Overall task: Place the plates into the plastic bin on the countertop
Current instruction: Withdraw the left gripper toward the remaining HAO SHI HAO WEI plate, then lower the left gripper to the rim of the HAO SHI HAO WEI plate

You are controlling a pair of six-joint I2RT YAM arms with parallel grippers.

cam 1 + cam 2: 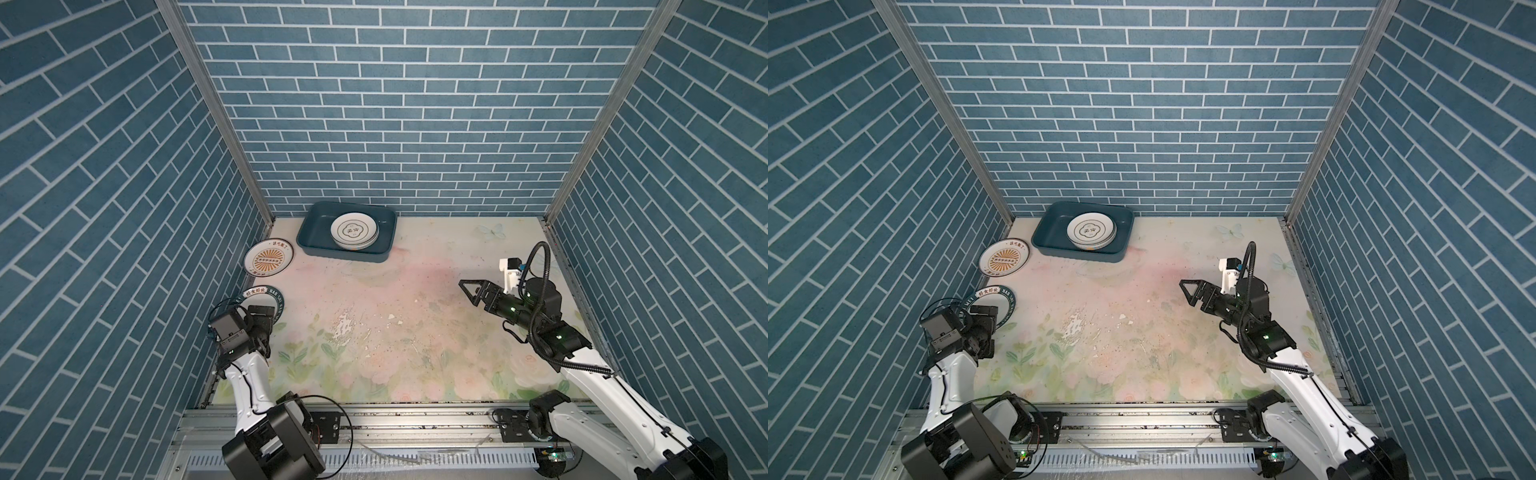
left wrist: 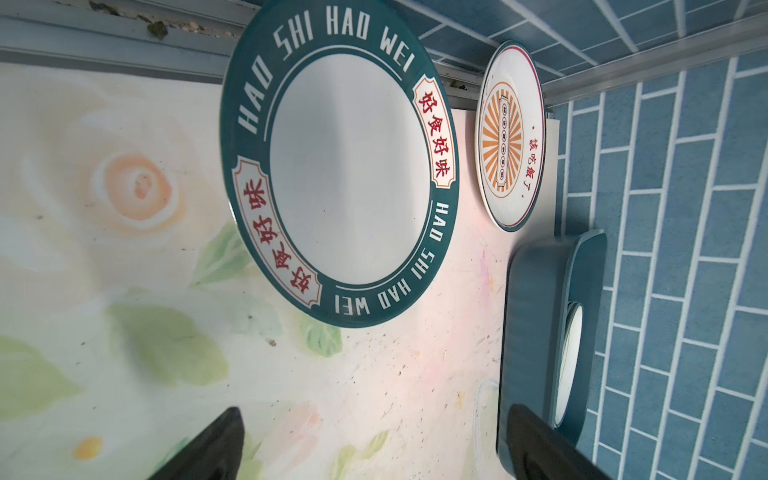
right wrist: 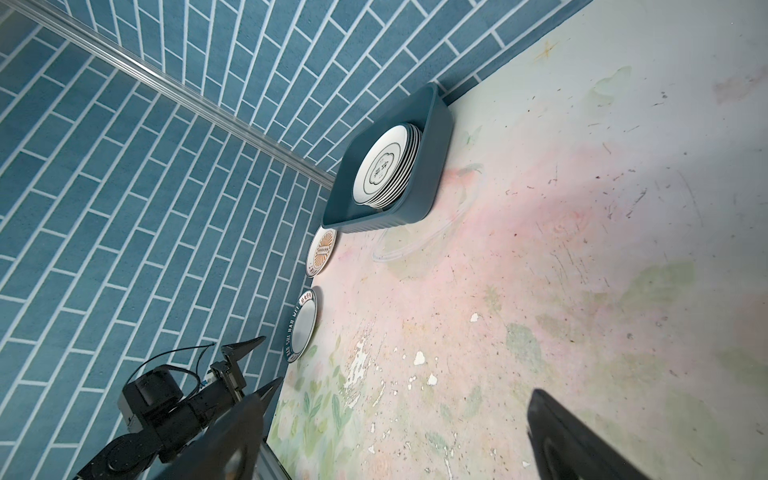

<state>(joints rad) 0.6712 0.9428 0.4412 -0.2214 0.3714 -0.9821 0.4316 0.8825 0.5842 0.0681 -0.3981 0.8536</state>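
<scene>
1. Plates point(image 1: 354, 231) lie stacked in the right half of the blue bin point(image 1: 345, 257), which sits on the flowered countertop point(image 1: 415, 299) against the back wall, left of the middle.
2. Two more lie flat on the countertop along the left wall: a sunburst plate point(image 1: 268, 258) near the bin's left end, and a green-rimmed plate point(image 2: 345, 166) further towards the front.
3. The left gripper point(image 3: 270, 359) hovers by the green-rimmed plate's near edge, its jaws spread wide and holding nothing.
4. The right gripper point(image 1: 471, 293) hangs over the right side of the countertop, well apart from every plate, its jaws spread and empty.
</scene>
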